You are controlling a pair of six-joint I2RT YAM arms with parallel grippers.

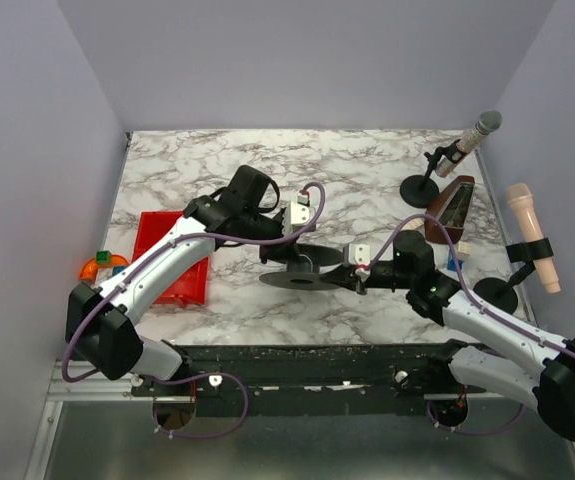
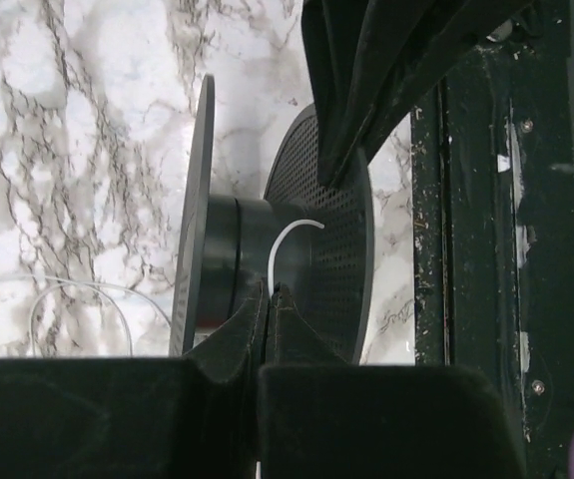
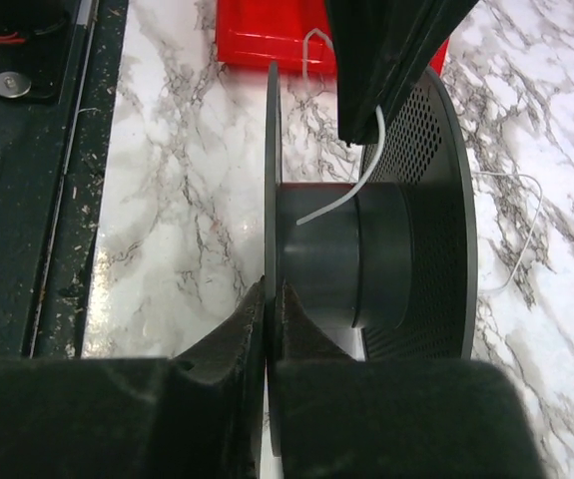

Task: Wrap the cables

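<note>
A black spool [image 1: 302,270] lies on its side mid-table, with a hub [image 3: 331,259] between two perforated flanges [image 3: 436,230]. My right gripper [image 3: 274,289] is shut on the near flange's edge; it shows in the top view [image 1: 349,277]. My left gripper [image 2: 272,291] is shut on a thin white cable [image 2: 285,244] whose free end curls over the hub [image 2: 237,259]. It reaches the spool from the far left [image 1: 289,252]. The rest of the cable [image 3: 526,225] trails loose on the marble.
A red tray [image 1: 172,258] sits left of the spool, with small orange and green toys [image 1: 102,265] beyond it. Microphone stands [image 1: 422,190], a brown metronome [image 1: 454,205] and a pink microphone [image 1: 532,232] stand at the right. A black rail [image 1: 317,360] runs along the table's near edge.
</note>
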